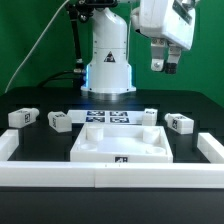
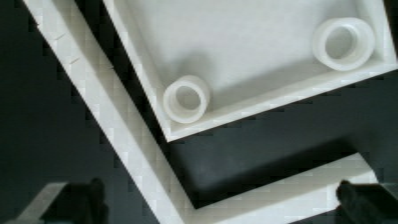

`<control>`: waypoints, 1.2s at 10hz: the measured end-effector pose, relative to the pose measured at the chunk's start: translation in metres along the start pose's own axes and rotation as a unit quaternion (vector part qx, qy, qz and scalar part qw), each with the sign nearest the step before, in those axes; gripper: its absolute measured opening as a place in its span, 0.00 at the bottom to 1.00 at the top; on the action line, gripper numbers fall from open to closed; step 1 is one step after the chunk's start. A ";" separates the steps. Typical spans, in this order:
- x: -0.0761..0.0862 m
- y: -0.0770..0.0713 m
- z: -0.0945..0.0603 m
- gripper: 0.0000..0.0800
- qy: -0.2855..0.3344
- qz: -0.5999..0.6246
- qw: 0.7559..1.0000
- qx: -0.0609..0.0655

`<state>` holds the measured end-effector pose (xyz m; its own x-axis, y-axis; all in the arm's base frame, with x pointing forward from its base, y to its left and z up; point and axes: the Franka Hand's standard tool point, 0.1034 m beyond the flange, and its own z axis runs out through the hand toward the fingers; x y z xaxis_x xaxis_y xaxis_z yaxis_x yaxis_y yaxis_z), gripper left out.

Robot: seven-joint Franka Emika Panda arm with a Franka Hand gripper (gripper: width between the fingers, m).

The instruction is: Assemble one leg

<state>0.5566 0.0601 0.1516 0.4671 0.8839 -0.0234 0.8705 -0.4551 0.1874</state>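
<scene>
Four legs, all loose on the black table. Far-left leg and inner-left leg sit on the exterior view's left of the big white panel. Inner-right leg sits behind it, far-right leg on its right. None touches the panel. Gripper hangs high near the panel's front-right corner, fingers spread wide, nothing held. Wrist view shows a panel corner with two round sockets.

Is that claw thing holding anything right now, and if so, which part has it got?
Nothing is held. The gripper hangs in the air over the white panel, its jaws apart and empty.
</scene>
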 end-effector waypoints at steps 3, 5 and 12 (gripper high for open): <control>0.000 0.000 0.000 0.81 0.000 0.001 1.000 0.000; 0.000 0.000 0.000 0.81 0.000 0.001 1.000 0.001; -0.042 -0.023 0.042 0.81 -0.016 -0.184 0.982 0.046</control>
<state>0.5237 0.0294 0.1074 0.1211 0.9871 -0.1048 0.9909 -0.1140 0.0716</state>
